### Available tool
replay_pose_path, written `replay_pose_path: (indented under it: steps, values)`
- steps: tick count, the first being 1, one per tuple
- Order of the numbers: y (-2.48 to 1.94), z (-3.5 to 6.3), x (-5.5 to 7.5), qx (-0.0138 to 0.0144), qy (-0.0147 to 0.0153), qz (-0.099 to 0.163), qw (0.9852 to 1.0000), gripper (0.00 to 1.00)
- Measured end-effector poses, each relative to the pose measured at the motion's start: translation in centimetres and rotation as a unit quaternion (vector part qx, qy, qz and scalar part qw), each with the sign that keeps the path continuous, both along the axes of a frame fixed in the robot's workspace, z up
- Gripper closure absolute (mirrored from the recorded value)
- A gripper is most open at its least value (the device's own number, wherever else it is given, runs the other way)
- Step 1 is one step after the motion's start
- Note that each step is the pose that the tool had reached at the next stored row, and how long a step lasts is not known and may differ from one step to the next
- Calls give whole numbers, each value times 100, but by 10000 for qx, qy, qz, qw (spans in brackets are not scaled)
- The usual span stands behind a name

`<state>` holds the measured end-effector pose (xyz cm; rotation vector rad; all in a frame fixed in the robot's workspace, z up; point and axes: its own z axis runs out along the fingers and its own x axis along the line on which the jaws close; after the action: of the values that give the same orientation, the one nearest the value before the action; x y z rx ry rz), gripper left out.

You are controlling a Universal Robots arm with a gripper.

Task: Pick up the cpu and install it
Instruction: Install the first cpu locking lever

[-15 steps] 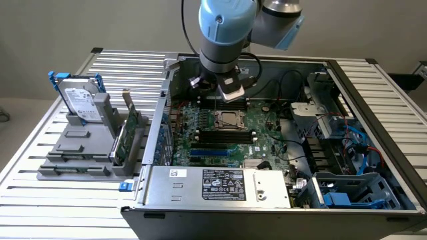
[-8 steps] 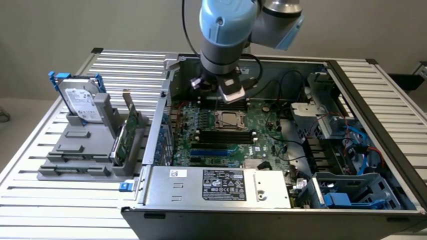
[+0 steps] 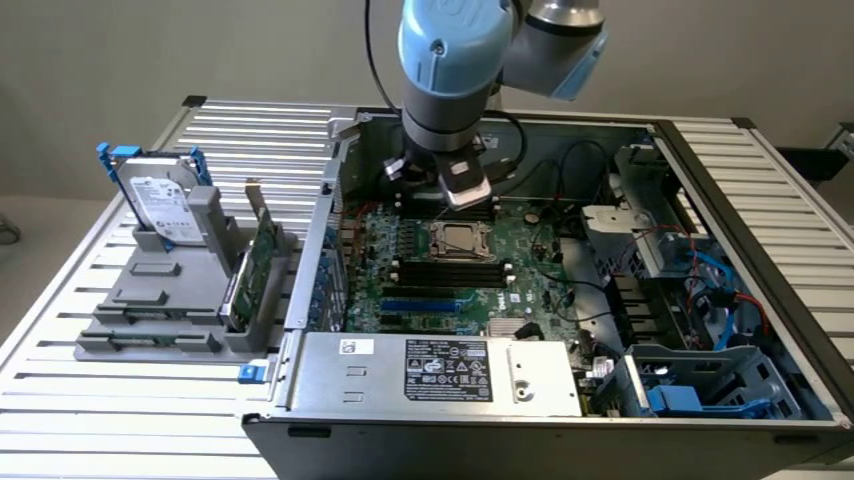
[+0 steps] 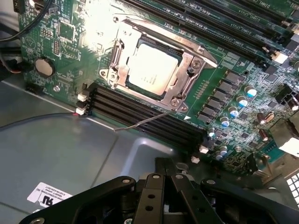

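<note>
Desk: ribbed aluminium slats, pale and matte. Open steel case lies on it, dark grey walls, lid off.

Arm: smooth blue and grey cylinders, reaching down into the case from above.

Board: flat green PCB on the case floor, crowded with small parts. PSU: bare silver sheet-metal box with a black-and-white label, at the case's near wall.

On the exterior view's left, just beside the case: grey moulded plastic fixture, blocky and stepped. It carries a silver drive with white label and blue brackets, tilted upright, and a thin green card standing on edge.

Hand: black metal linkage with round pivot pins, fingers closed together, nothing seen between them. Hovers above the board near the socket.

Black RAM slots: long, narrow, parallel, right next to the socket.

Socket frame: shiny stamped steel, square, screwed at the corners.

Cpu: flat square, brushed silver top, seated inside that frame, mid-board.

Lever: thin bent steel wire, sticking out from the frame's corner across the RAM slots.

Coin cell: small round silver disc, apart from the socket.
</note>
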<state>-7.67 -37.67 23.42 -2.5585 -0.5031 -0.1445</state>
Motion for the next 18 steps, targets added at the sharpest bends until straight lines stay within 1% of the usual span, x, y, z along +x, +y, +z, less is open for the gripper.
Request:
replay_pose_path:
  steps: [1, 2, 4, 5, 6, 8, 11, 12, 13, 14, 17, 18]
  values:
    - [-1, -7, 0, -1, -2, -46, 10000, 89]
    - [-3, -19, 0, -1, -13, -89, 10000, 89]
    - [-10, -43, -1, -1, -52, -157, 9999, 89]
    - [-11, -52, 0, -8, -68, -186, 9998, 89]
    - [-12, -61, 0, -24, -76, -210, 9997, 89]
    - [-11, -76, 0, -83, -83, -235, 9997, 89]
    - [-7, -92, 0, -238, -88, -236, 9994, 89]
    - [-1, -100, 0, -284, -89, -236, 9993, 89]
    - [4, -110, -1, -317, -91, -235, 9992, 89]
    - [9, -122, 0, -340, -95, -235, 9991, 89]
    - [19, -161, 0, -379, -111, -227, 9990, 89]
    - [22, -173, -1, -386, -119, -220, 9989, 89]
